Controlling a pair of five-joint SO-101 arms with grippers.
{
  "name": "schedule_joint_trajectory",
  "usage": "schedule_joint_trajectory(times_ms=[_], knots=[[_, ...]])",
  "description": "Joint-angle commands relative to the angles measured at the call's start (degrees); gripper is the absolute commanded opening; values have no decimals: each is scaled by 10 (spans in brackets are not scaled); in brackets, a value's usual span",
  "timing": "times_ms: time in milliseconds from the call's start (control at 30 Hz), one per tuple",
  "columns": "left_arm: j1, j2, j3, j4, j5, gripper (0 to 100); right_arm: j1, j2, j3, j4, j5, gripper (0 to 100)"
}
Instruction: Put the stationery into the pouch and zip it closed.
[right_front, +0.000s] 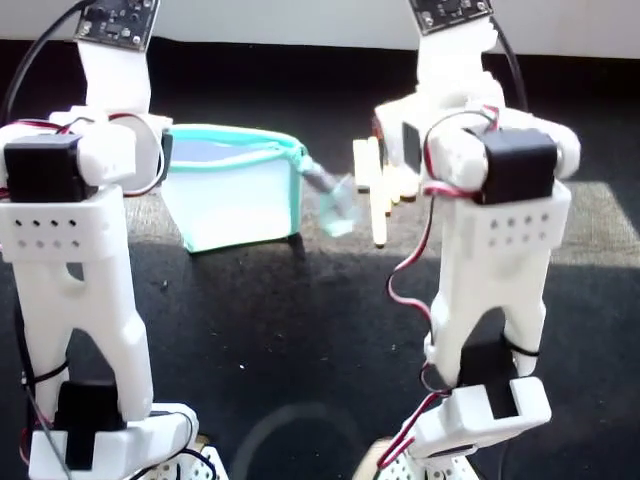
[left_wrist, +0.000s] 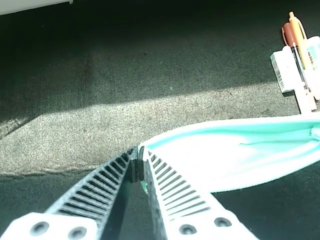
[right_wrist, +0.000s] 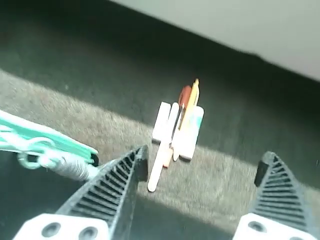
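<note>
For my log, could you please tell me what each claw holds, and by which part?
The left claw is shut on the pouch, pinching its rim at the end away from the stationery. The right claw is open, holding nothing.

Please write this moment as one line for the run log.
left gripper: shut on pouch edge | right gripper: open, stationery ahead of it | stationery: lying outside pouch
</note>
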Motion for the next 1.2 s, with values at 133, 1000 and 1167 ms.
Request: schedule_joint_trajectory(times_ms=[133, 1000, 1167], knots=[[-3, 0, 58, 8, 2, 9, 49, 87, 131, -98, -9, 184], [-3, 4, 63, 8, -1, 9, -25, 358, 135, -333, -9, 197], [-3, 4, 63, 8, -1, 9, -24, 402, 135, -346, -9, 197]])
